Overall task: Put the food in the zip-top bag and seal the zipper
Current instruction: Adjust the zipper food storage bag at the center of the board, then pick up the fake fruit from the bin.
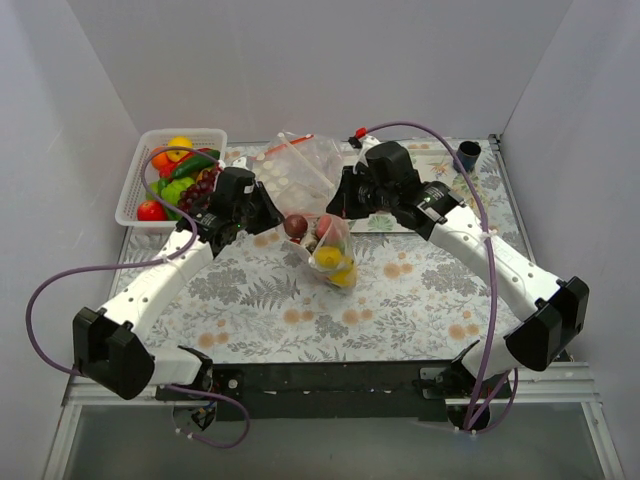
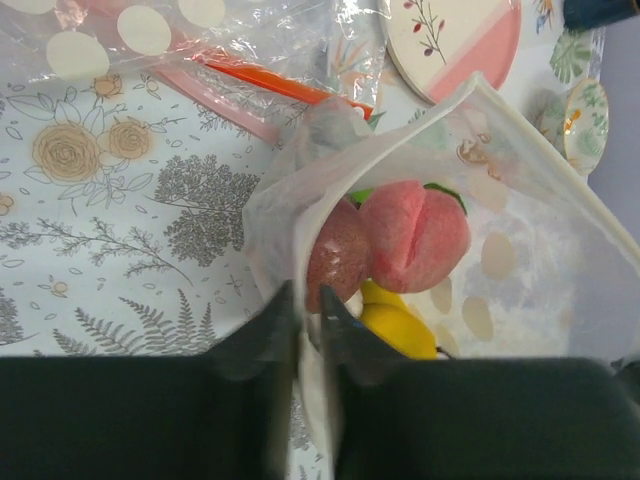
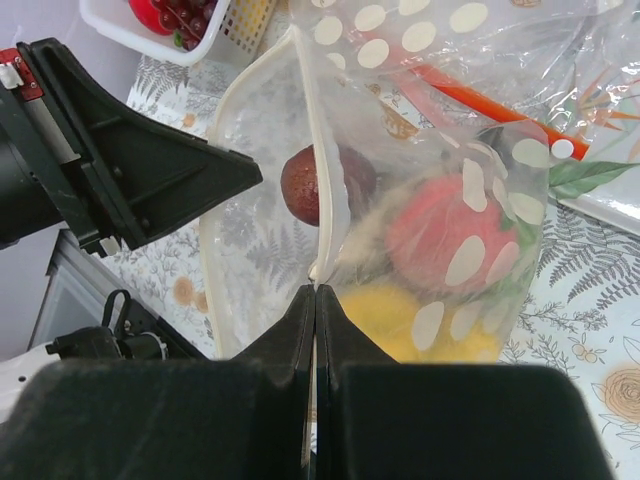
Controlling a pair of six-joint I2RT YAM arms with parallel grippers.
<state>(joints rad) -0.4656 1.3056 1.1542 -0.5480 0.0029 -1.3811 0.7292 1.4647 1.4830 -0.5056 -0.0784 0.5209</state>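
- The zip-top bag [image 1: 332,252] is held between both claws over the middle of the table [image 1: 420,290], its mouth parted. Inside are seen a pink peach [image 2: 415,235], a brown round [image 3: 300,185] and a yellow piece [image 3: 385,315].
- The left claw [image 2: 305,325] is closed narrowly on the bag's pale rim. The right claw [image 3: 315,295] is pinched tight on the opposite rim.
- The white basket [image 1: 135,190], filled with more food [image 1: 180,178], is shown whole only from the top.
- A second dotted bag [image 3: 470,40] with an orange-red strip [image 3: 480,100] is seen lying behind, clearest in the wrist views.
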